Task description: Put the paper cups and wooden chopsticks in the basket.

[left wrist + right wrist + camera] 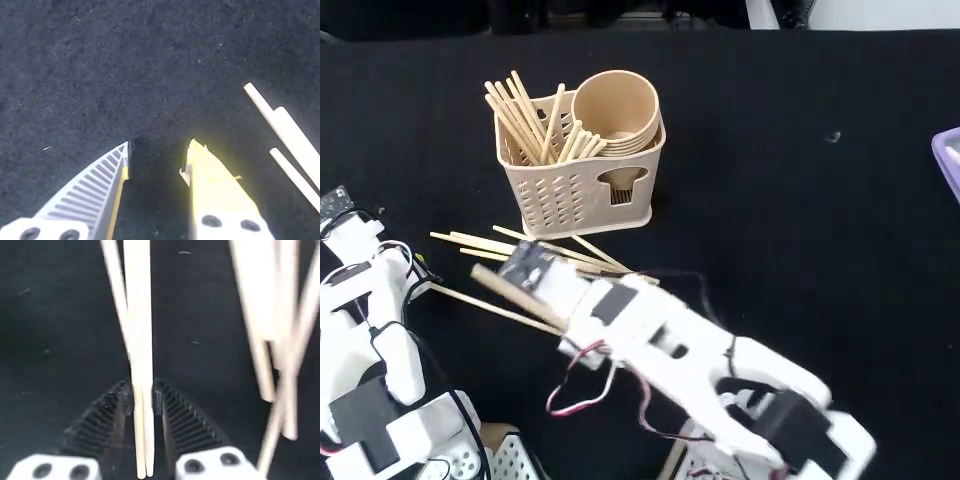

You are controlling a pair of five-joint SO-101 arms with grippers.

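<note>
**Grasp stage, chopstick transfer.** The right arm's fingers are clenched on a pair of pale, slender wooden chopsticks. The pair runs lengthwise between the serrated pads and projects well beyond the tips. More loose wooden chopsticks lie crossed on the black table, just beside one flank of these fingers. The left arm's fingers are released, with bare table between them and two chopstick ends near the outer side of one finger. The beige slotted plastic basket stands beyond the right fingertips, apart from them. It already holds a sheaf of chopsticks and nested tan paper cups.

**Likely failure modes.**
- (a) Two round sticks clamped side by side probably share the pressure unevenly, so one may slide out or the pair may scissor apart on lifting.
- (b) The long overhang ahead of the tips may act as a lever, so a snag on the crossed sticks alongside could twist the pair within the pads or scatter the pile.
- (c) On approach, the leading ends may strike the basket rim or the upright sheaf inside, which could jam the pair or tip the light basket.
</note>
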